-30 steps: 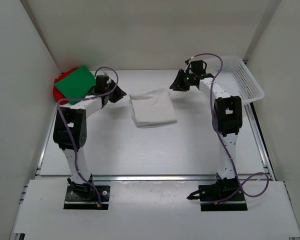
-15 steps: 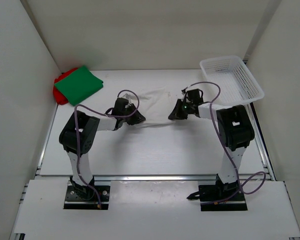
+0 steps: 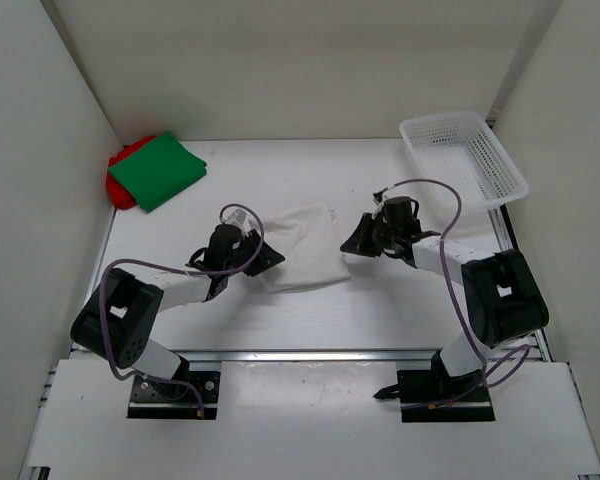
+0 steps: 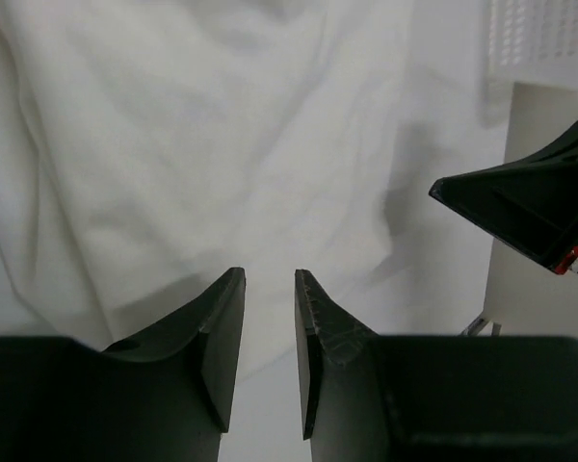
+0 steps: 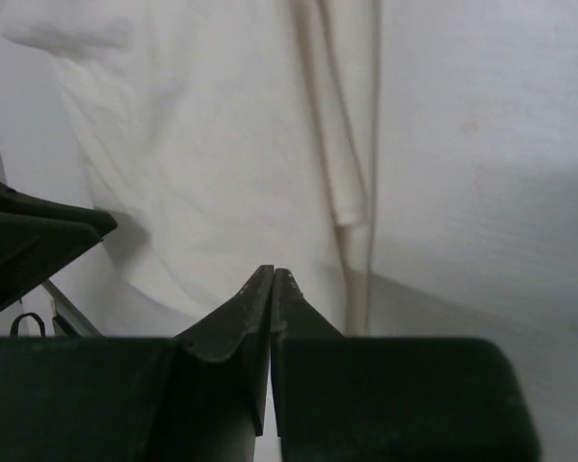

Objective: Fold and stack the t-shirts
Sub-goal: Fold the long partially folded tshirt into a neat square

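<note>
The white t-shirt [image 3: 302, 250] lies folded in a rough rectangle at the table's middle. My left gripper [image 3: 270, 258] sits low at its left edge, jaws a little apart and empty; the left wrist view shows the white cloth [image 4: 222, 144] just ahead of the fingertips [image 4: 268, 279]. My right gripper [image 3: 352, 243] rests at the shirt's right edge, shut on nothing, its tips [image 5: 273, 271] over the cloth's folded hem [image 5: 352, 192]. The green t-shirt [image 3: 160, 170] lies folded on the red t-shirt [image 3: 118, 186] in the back left corner.
A white plastic mesh basket [image 3: 480, 185] stands at the back right, its inside bare. White walls close in the table on the left, back and right. Purple cables loop from both arms over the table.
Both arms have swung from the back of the table down to the shirt's sides. The white shirt now lies nearer and squarer. The right gripper has gone from open to shut.
</note>
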Controlling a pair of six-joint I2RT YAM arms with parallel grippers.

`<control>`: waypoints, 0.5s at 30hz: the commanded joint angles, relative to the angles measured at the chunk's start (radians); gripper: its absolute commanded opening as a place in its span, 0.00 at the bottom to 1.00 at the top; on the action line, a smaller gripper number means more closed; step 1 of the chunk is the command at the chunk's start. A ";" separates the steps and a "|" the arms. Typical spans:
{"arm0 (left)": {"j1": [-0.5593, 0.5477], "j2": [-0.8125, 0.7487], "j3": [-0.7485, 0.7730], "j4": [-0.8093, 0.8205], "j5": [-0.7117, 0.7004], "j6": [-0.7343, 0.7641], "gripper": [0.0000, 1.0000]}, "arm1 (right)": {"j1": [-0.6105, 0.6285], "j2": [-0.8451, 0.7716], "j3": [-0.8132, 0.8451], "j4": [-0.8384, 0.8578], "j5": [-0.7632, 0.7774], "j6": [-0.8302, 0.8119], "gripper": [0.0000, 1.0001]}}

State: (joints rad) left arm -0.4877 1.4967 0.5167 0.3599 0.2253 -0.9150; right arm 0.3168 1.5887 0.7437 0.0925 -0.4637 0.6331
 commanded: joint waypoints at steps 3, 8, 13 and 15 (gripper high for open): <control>0.066 0.022 0.186 -0.073 -0.026 0.056 0.40 | 0.045 0.078 0.228 0.013 -0.010 -0.079 0.00; 0.176 0.239 0.368 -0.075 0.094 0.024 0.38 | 0.033 0.325 0.419 0.056 -0.117 -0.055 0.00; 0.268 0.378 0.447 -0.105 0.108 0.036 0.38 | 0.010 0.534 0.647 -0.009 -0.185 -0.029 0.00; 0.305 0.404 0.437 -0.089 0.114 0.031 0.37 | -0.007 0.574 0.652 0.022 -0.182 -0.013 0.00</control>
State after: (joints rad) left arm -0.2230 1.8969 0.9371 0.2966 0.3054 -0.8959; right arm 0.3351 2.1334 1.3582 0.1085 -0.6044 0.6044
